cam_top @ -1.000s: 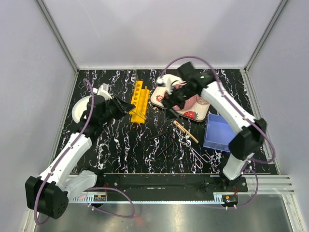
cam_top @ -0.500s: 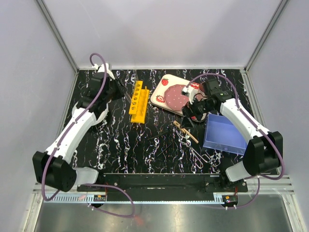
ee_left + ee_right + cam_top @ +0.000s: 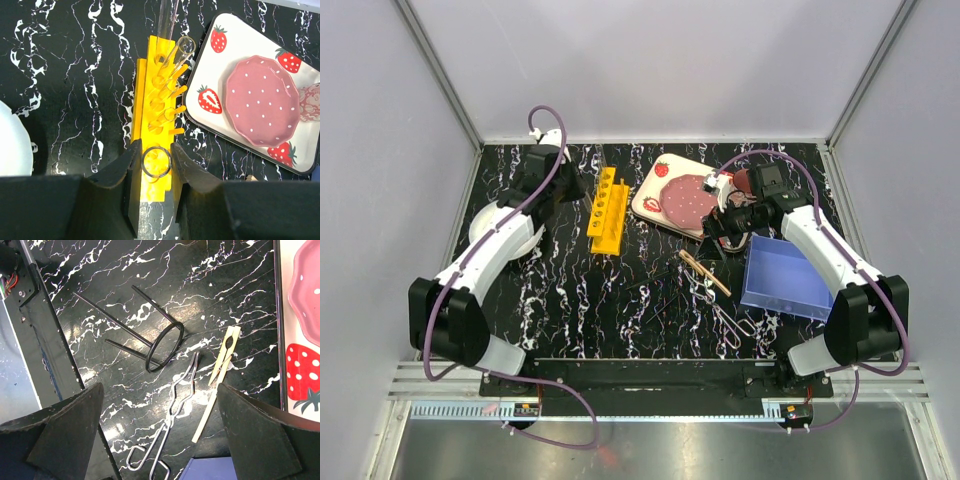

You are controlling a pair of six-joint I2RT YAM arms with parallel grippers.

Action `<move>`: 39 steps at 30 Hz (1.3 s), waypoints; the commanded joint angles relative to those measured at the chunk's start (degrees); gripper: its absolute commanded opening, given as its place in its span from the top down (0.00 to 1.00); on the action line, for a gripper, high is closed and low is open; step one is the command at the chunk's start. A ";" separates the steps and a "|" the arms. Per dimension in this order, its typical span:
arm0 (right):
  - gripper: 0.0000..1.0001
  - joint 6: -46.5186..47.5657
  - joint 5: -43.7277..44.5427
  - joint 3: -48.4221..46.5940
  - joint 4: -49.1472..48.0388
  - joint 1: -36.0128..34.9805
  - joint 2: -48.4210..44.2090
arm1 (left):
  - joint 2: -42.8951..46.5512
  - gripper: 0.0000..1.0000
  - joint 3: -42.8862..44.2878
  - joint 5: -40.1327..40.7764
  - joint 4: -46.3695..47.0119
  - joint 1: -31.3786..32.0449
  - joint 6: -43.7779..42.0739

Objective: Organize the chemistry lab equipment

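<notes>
Left pincer is clenched on a clear glass tube, which the left wrist view shows end-on as a round rim pinched between the two dark fingers. The tube hangs over the near end of the yellow rack, a long holed block lying on the far left-centre part of the black marbled worktop. Two more glass tubes sit at the rack's far end: one upright, the other tilted to the right. Just right of the rack lies a strawberry-print tray carrying a pink dotted plate. A white plate lies to the left, well apart from the rack.

On the other arm the right pincer is released, its fingers spread wide with nothing between them. It hovers above the worktop near the tray's near right corner, beside a blue box.

Below it the remaining tools lie loose near the middle of the worktop. A black ring with thin black rods rests to the left. A pair of silvery scissor-handled forceps lies just beside the ring, handles pointing toward the near edge. A tan wooden clamp lies just right of the forceps, between them and the tray. The clamp does not touch the forceps.
</notes>
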State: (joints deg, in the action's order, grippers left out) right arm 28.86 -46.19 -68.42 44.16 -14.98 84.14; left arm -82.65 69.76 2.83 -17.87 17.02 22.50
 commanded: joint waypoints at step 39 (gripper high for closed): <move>0.00 2.16 -2.23 0.13 -0.66 0.48 -0.47 | -7.26 0.82 1.61 6.40 7.14 5.31 -7.65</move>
State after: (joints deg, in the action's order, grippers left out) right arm 29.85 -46.68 -68.16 43.99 -14.87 84.14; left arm -89.86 71.33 6.92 -13.63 22.06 16.45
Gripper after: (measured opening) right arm 0.994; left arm 0.277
